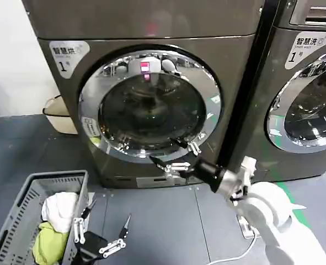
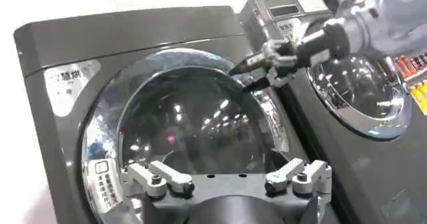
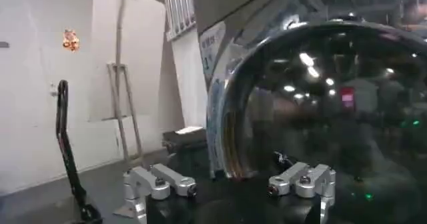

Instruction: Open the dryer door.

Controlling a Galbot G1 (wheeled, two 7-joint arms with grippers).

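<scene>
The right tool is reaching forward with fingers spread wide at the lower rim of the closed door. The left tool is hanging low beside the basket, fingers apart.

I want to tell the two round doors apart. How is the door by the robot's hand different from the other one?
The dryer door shows whole in the head view; the other door is cut off at the edge. The right gripper reaches toward the dryer door's lower rim, with open fingers; nothing is near the other door. The left gripper hangs low beside the basket. Both doors are round, chrome-rimmed, dark glass, and shut.
</scene>
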